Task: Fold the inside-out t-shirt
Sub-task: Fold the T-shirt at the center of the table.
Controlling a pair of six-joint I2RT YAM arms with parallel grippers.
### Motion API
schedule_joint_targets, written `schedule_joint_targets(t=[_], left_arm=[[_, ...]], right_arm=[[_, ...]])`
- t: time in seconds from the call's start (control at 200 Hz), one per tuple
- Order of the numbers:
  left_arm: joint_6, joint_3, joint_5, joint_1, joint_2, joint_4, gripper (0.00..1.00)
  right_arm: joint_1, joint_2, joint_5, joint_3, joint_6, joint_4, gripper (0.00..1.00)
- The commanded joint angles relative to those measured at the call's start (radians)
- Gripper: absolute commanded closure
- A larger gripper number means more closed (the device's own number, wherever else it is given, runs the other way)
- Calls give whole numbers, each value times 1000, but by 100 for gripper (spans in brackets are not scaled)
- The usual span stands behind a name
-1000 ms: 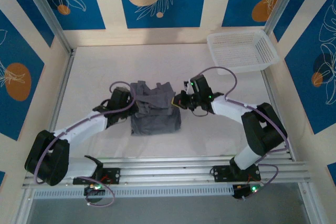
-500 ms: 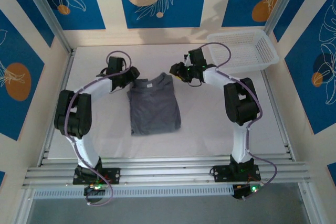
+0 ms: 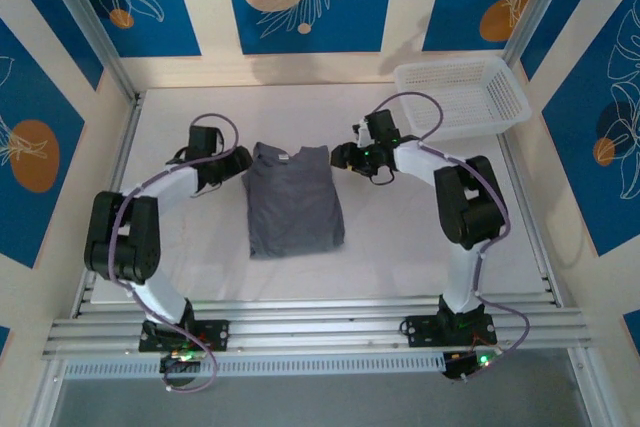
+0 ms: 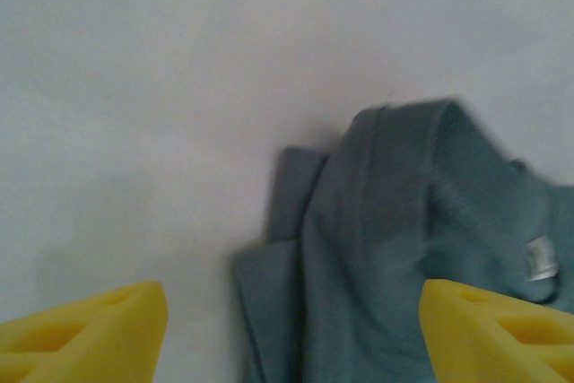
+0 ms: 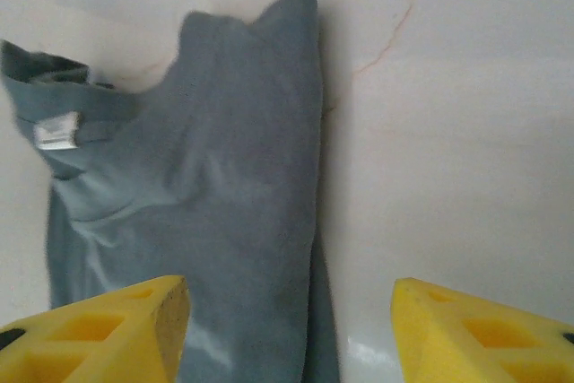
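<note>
Grey inside-out t-shirt point(image 3: 295, 202) lies flat, folded to a rectangle, mid the table point(image 3: 180, 247); from top we see left gripper point(image 3: 238, 159) & right gripper point(image 3: 340, 157) beside its collar corners. L wrist: jaws apart, shirt edge between. R wrist: jaws apart above cloth.

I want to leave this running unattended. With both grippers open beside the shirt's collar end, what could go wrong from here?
The left gripper and right gripper hang open close beside the t-shirt's far corners. A finger could snag cloth on pulling away and spoil the fold. The layers at the left shoulder edge lie uneven, so a further fold might come out crooked.
</note>
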State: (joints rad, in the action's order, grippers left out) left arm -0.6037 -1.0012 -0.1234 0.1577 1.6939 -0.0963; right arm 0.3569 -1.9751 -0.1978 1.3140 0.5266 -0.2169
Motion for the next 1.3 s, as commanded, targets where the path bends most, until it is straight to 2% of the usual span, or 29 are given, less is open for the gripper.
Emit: schedule_joint_targets(t=[0.0,0.07,0.15,0.3,0.45,0.51,0.635,0.715,0.855,0.995,1.05,1.15,1.24,1.295], left_arm=[[66,-13,-34,16,50,44,20],[66,-33,-40,19,86,60,17],[49,-62,-53,22,130,58,18],[5,-138,-74,34,218,34,33],[-29,-176,-105,42,288,59,39],[-34,-180,-112,48,302,70,45],[-35,-186,-180,60,316,102,68],[-30,-183,-180,67,313,105,75],[-15,-188,-149,69,320,82,75],[-11,-208,-153,73,344,68,62],[-3,-223,-129,75,356,41,62],[14,-255,-101,79,379,-10,78],[33,-270,-112,79,379,-37,100],[46,-270,-122,79,360,-47,100]], right_arm=[[27,-76,9,91,-52,-34,39],[38,-132,9,146,-39,-60,39],[54,-196,2,212,-30,-117,41],[83,-234,1,231,-8,-116,46],[89,-233,-1,224,3,-117,46],[90,-228,-3,220,1,-118,46],[90,-226,2,218,-1,-122,46],[90,-226,3,218,0,-123,46],[90,-223,4,212,2,-123,46],[90,-223,6,205,0,-120,46],[90,-222,1,204,0,-120,46],[86,-210,-15,206,4,-126,45],[81,-172,-21,207,2,-147,45],[76,-134,-5,199,-6,-157,43]])
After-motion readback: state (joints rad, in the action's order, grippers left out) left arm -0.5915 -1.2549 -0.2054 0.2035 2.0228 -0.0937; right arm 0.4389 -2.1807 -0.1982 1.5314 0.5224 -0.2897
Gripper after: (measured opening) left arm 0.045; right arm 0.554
